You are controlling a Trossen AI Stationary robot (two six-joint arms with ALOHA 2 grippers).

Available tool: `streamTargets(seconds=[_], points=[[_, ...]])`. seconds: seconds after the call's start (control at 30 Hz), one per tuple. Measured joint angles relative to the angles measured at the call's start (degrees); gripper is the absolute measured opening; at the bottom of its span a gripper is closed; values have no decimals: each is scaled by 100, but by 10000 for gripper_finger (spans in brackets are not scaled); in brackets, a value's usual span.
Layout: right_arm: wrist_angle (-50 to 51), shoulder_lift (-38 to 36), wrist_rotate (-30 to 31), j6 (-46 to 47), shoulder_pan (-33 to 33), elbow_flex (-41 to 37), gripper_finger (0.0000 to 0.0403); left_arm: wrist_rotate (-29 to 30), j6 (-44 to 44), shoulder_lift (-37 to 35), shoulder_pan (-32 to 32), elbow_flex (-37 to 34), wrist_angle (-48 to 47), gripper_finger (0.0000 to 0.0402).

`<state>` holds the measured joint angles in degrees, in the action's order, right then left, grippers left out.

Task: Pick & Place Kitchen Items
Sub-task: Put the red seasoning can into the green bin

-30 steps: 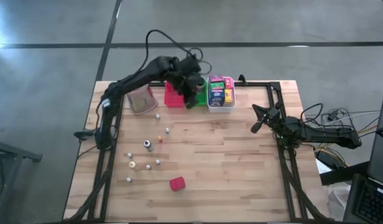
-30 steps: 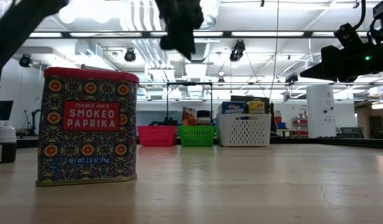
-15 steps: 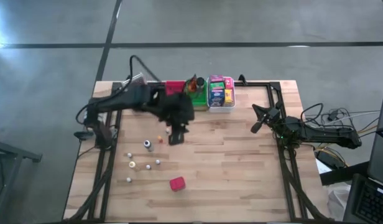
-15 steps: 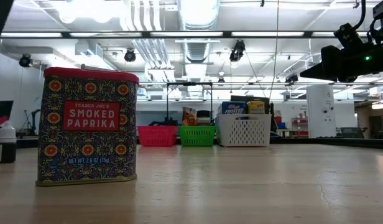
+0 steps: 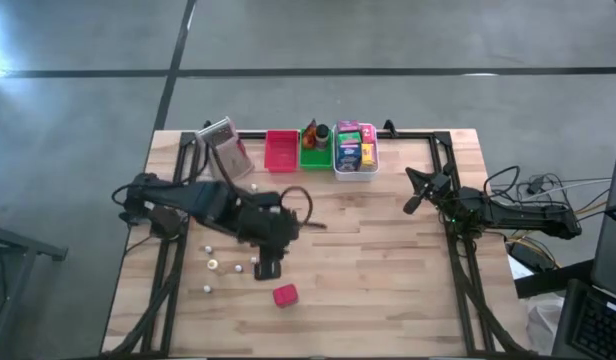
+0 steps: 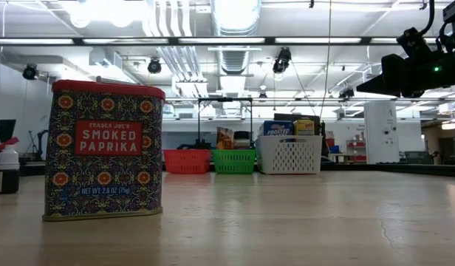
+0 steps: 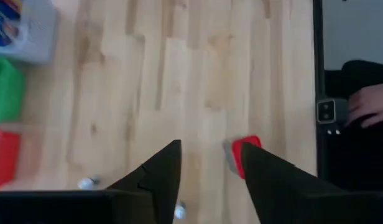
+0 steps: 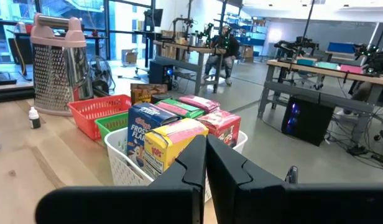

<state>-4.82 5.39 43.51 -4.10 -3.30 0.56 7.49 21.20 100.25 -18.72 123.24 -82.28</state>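
Over the near-left part of the worktop (image 5: 388, 250), the left tool (image 5: 269, 267) now hangs high above the scattered small items; a second ago it was up at the back row, over the red tray (image 5: 281, 150) and green tray (image 5: 314, 155), and half a second ago it was midway across. Its fingers (image 7: 160, 174) stand apart with nothing between them, and they have spread a little wider on the way. So a drop at the trays looks finished, and the arm has come back for another piece.

Just past those fingers stands the red paprika tin (image 5: 284, 294), upright on the wood (in the low view it is the tall patterned box close to the lens). It seems the likeliest next pick, though the tiny pale bottles (image 5: 212, 264) sit beside the tool too. Several items remain loose, so the task is partway along. The white tray (image 5: 354, 168) already holds coloured packets.

At the right edge, the right tool (image 5: 414, 199) waits, fingers pressed together and empty.
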Motion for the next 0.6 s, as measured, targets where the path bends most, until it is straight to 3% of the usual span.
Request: streamTargets(seconds=[0.27,0.43,0.6], points=[[0,0,0,0,2,0,8,-52,889,5,-458,-917,-6,251],[0,0,0,0,0,0,8,-50,1294,11,-703,-1523,167,256],[0,0,0,0,2,0,8,-52,1350,11,-952,-2162,914,255]])
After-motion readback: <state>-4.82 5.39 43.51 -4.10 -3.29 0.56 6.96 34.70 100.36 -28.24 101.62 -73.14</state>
